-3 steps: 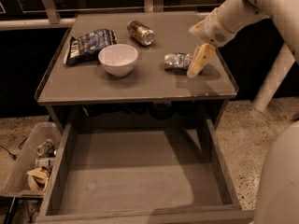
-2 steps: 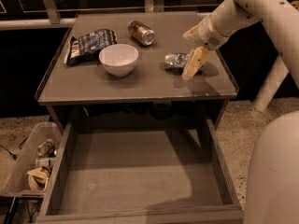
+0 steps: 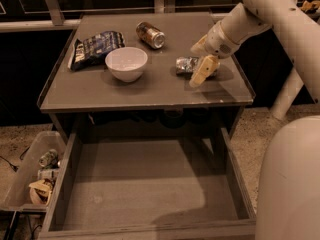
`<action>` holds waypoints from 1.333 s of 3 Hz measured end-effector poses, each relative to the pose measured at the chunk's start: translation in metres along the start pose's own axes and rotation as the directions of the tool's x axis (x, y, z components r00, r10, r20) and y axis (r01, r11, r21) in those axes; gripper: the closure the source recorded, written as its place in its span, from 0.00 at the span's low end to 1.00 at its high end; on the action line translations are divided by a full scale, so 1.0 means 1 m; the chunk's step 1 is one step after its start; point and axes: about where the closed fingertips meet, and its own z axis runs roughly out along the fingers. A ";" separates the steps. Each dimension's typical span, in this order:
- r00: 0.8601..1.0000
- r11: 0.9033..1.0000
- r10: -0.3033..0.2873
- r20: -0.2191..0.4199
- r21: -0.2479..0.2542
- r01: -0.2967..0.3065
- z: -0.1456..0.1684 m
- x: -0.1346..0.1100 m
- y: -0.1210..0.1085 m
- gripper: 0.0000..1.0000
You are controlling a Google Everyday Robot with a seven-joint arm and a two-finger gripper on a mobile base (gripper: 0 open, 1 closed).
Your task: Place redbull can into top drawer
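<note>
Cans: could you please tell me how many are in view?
2. A brown can lies at the back centre; a silvery can lies at the right, by the open hand. The floor bin may hold more.

I see the gripper (image 3: 194, 66), near the desk's right edge, as pale cream on a white arm (image 3: 260, 9). The redbull can (image 3: 183, 65) by it gleams crinkled silver-blue. Towards the back edge, a gold-brown can (image 3: 151, 35) has a silver top. The bag (image 3: 95, 46) is dark blue with white print, the bowl (image 3: 126, 64) plain white. The desk (image 3: 125, 91) and top drawer (image 3: 145, 184) are flat grey.
</note>
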 end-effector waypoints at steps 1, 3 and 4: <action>1.000 1.000 0.000 0.000 0.000 0.000 0.000 0.000 0.000 0.43; 1.000 1.000 0.000 0.000 0.000 0.000 0.000 0.000 0.000 0.89; 1.000 1.000 0.000 0.000 0.000 0.000 0.000 0.000 0.000 1.00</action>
